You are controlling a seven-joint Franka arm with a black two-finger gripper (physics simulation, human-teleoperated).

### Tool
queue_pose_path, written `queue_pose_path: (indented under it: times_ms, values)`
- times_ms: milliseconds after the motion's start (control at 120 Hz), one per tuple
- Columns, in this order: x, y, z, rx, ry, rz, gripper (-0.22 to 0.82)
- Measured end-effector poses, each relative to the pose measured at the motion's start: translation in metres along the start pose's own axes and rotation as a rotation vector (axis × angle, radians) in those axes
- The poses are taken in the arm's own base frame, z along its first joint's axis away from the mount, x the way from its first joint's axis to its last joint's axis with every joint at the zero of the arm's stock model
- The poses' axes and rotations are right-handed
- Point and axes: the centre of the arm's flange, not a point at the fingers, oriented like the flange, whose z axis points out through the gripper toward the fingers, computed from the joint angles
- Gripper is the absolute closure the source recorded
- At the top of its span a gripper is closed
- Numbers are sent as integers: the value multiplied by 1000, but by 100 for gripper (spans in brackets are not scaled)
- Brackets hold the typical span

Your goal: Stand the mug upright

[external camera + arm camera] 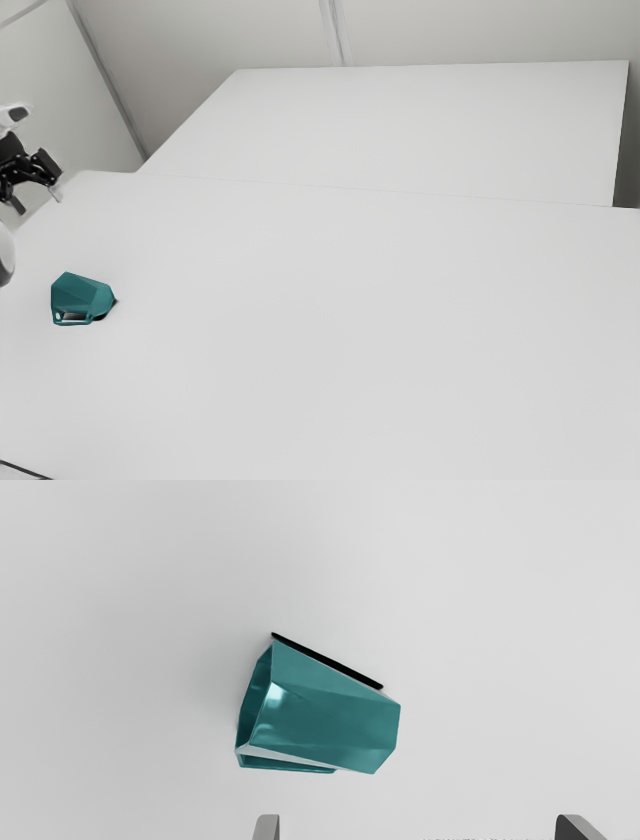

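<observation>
The white tabletop (pixel 350 330) spreads under and around the teal faceted mug (pixel 85 296). The hand (pixel 37 200) is above the tabletop, apart from the mug and toward the exterior view's upper left from it, released, its two fingers wide apart. The mug lies on its side, mouth open sideways. Its handle (pixel 287 768) is on the mug's side nearer the fingertips; a thin black shadow (pixel 327 661) runs along the opposite side.

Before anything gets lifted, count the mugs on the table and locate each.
1. The teal mug lies on its side on the table, near the exterior view's left edge, lower than the open gripper. Beyond the views, I cannot tell.
</observation>
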Motion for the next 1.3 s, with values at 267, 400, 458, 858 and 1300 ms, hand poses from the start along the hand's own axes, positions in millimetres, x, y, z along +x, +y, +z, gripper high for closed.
queue_pose_path:
  times_ms: [267,400,458,858,1300]
  values:
    - [-27,-47,46,-134,-54,149,0]
    - [-47,-63,66,-184,-69,231,0]
    - [-53,-71,72,-190,-65,263,0]
    - [-39,-112,103,-160,-10,504,0]
    - [-23,-141,126,-304,129,627,0]
